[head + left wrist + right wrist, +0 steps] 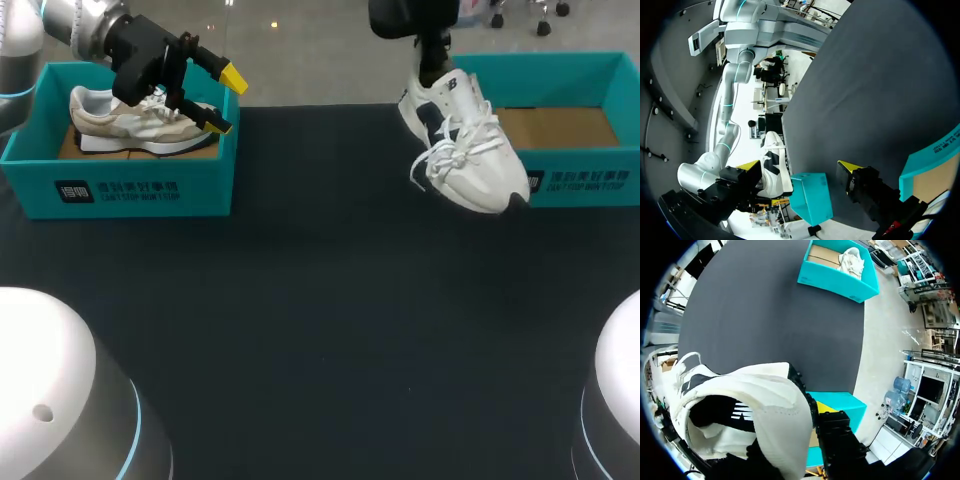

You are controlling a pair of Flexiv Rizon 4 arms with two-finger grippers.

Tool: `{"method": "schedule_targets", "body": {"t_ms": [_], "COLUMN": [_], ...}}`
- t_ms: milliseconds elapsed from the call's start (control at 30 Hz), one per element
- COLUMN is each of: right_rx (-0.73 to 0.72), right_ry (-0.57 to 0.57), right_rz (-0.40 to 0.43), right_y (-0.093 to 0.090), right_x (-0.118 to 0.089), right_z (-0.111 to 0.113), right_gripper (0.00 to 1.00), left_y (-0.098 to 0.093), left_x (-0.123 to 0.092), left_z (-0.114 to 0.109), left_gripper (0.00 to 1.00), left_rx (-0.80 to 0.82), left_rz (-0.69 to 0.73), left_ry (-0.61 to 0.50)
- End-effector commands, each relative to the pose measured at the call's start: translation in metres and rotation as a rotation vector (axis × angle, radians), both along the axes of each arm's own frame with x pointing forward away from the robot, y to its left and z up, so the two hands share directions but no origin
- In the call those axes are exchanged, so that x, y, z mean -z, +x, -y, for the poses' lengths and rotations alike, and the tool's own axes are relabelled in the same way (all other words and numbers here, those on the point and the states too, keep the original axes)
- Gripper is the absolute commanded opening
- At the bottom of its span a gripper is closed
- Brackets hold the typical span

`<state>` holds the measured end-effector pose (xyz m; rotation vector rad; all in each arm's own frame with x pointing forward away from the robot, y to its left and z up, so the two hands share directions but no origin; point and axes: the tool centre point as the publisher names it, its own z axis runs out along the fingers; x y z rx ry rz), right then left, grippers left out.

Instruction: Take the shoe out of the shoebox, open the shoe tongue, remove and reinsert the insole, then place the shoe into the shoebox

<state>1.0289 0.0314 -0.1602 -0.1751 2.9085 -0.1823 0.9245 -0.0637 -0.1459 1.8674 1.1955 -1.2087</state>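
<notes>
- The white shoe hangs outside the right shoebox, just beside its near corner, with the toe tipped downward.
- The right gripper is clamped on the white shoe at its heel collar, above that same corner.
- The left gripper has its fingers spread and grips nothing. It is well apart from the right shoebox, across the table.
- A beige shoe lies in a second box, equally far from the right shoebox.

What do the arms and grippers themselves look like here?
The left arm and right arm are rounded silver-grey tubes with thin cyan rings at the joints. The left gripper is black and angular, its two fingers ending in bright yellow tips; the right gripper shows the same black finger and yellow tip.
</notes>
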Motion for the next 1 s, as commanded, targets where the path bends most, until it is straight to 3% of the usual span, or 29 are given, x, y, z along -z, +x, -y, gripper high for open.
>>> {"method": "schedule_targets", "body": {"t_ms": [33,467,1000], "right_rx": [0.0,0.038,0.035], "right_ry": [0.029,-0.033,-0.033], "right_rz": [0.011,-0.036,-0.042], "right_y": [0.003,0.012,0.012], "right_x": [-0.001,-0.006,-0.006], "right_z": [0.044,0.143,0.146], "right_gripper": [0.0,0.0,0.0], "left_y": [0.0,0.0,0.0], "left_x": [0.0,0.0,0.0], "left_z": [-0.001,-0.001,-0.001], "left_gripper": [1.0,1.0,1.0], "left_rx": [0.002,0.002,0.002], "left_rz": [0.002,0.002,0.002], "left_ry": [0.004,0.004,0.004]}}
